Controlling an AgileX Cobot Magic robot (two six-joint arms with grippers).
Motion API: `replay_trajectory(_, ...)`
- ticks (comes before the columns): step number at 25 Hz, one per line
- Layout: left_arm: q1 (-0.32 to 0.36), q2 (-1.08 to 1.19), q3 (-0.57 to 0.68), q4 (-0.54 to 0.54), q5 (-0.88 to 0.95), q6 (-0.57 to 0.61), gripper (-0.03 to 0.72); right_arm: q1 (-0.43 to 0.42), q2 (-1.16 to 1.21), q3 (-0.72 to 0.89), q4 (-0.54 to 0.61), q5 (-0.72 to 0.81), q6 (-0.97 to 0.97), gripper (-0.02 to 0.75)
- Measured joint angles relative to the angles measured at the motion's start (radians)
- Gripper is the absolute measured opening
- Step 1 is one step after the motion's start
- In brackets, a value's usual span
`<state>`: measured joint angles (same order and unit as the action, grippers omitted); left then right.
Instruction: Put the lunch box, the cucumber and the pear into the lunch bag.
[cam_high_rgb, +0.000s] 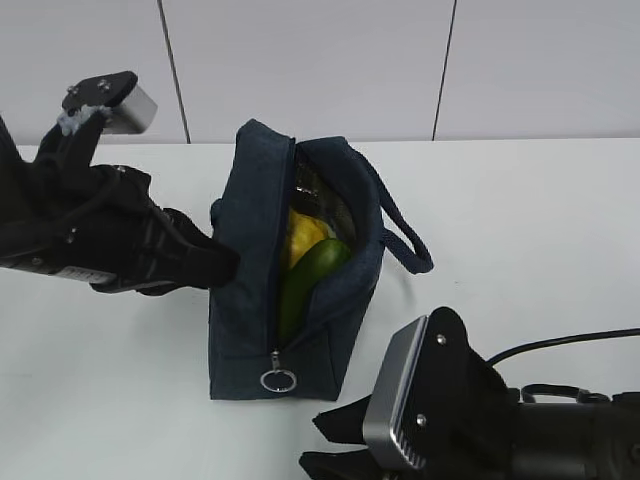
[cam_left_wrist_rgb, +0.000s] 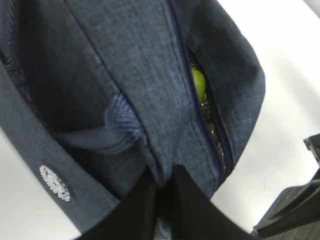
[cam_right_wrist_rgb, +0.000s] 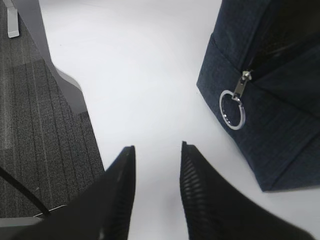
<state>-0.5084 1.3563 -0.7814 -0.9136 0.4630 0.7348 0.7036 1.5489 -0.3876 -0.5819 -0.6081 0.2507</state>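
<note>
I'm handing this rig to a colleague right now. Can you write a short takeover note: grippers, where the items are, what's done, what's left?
Left gripper: shut on the lunch bag, pinching the fabric of its left side.
Right gripper: open, empty, over bare table near the zipper ring pull.
Lunch bag: on the table, top zipper open.
Pear and cucumber: inside the bag, visible through the opening.
Lunch box: not visible in any view, and not on the table around the bag; perhaps under the produce.
Left: confirm the lunch box is in the bag.
</note>
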Motion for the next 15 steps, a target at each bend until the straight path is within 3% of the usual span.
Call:
replay_trajectory(7, 0.000, 0.000, 0.000, 0.027, 0.002, 0.000, 0.003, 0.000, 0.021, 0.000, 0.095, -0.022, -0.094, 0.309)
replay_trajectory(15, 0.000, 0.000, 0.000, 0.036, 0.002, 0.000, 0.003, 0.000, 0.101, -0.033, 0.164, -0.032, -0.168, 0.319)
